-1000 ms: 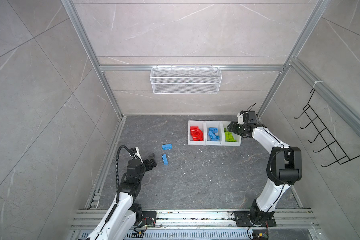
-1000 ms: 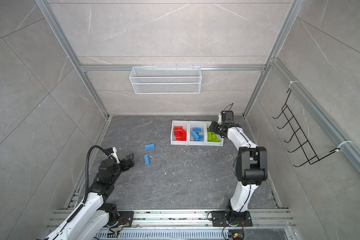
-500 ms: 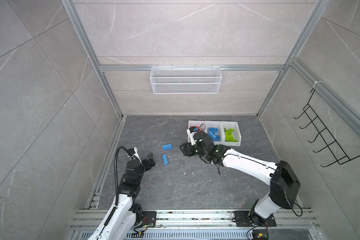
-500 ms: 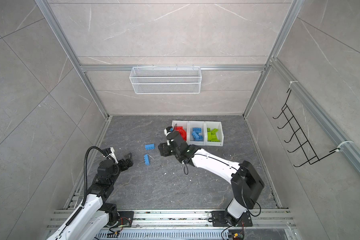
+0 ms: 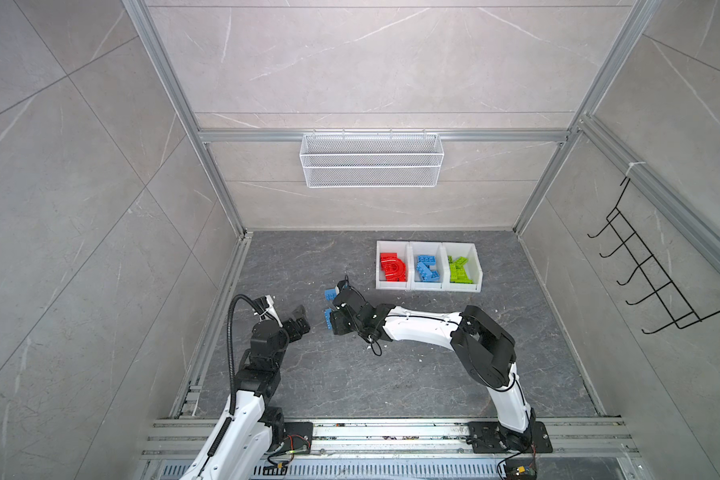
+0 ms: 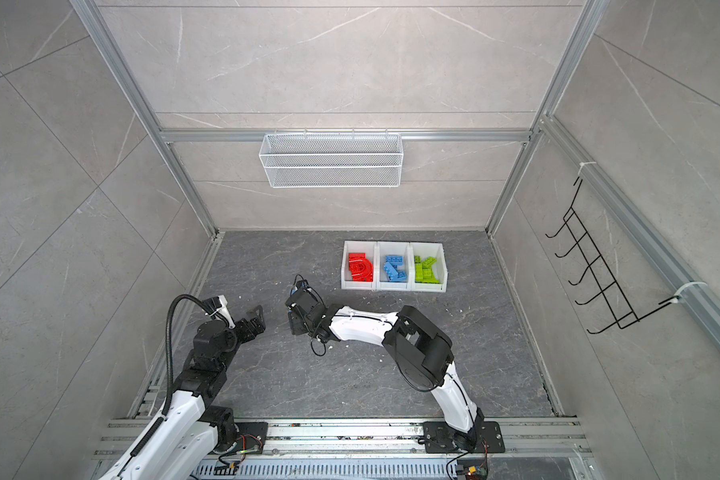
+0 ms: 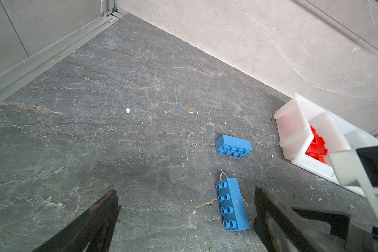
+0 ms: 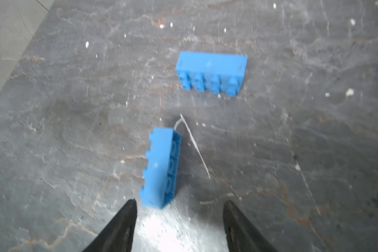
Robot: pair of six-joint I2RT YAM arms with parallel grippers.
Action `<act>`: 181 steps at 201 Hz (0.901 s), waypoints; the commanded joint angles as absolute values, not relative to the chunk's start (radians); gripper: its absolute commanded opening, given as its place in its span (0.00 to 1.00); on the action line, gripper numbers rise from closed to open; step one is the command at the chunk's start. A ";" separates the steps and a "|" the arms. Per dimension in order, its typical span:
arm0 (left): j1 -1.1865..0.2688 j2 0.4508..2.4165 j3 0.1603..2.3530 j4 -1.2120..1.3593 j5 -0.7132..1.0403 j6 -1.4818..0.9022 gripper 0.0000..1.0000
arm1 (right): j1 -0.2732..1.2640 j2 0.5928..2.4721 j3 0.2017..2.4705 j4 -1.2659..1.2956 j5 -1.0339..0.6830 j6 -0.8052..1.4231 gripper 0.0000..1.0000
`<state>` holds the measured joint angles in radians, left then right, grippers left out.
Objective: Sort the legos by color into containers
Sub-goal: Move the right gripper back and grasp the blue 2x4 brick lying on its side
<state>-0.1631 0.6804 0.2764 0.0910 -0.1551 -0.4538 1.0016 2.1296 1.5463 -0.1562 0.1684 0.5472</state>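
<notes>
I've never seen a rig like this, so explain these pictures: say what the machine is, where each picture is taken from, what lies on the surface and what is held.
The machine is two robot arms, a left arm and a right arm, each ending in a two-fingered gripper. Two pictures look down from overhead, side by side; two come from cameras on the arms' wrists. On the dark stone surface stand three joined white containers holding red legos, blue legos and green legos. Two more lie loose: a blue brick nearer the containers and a second blue brick. The right gripper hovers open by the second one; the left gripper is open too. Nothing is held.
</notes>
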 commanded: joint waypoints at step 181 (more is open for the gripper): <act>-0.158 0.683 0.278 0.120 -0.157 -0.458 0.99 | 1.034 2.365 1.902 -0.482 0.235 0.498 0.35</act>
<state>-0.1631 0.6926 0.2760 0.0910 -0.1547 -0.4576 1.0283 2.3676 1.9045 -0.4652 0.2184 0.5018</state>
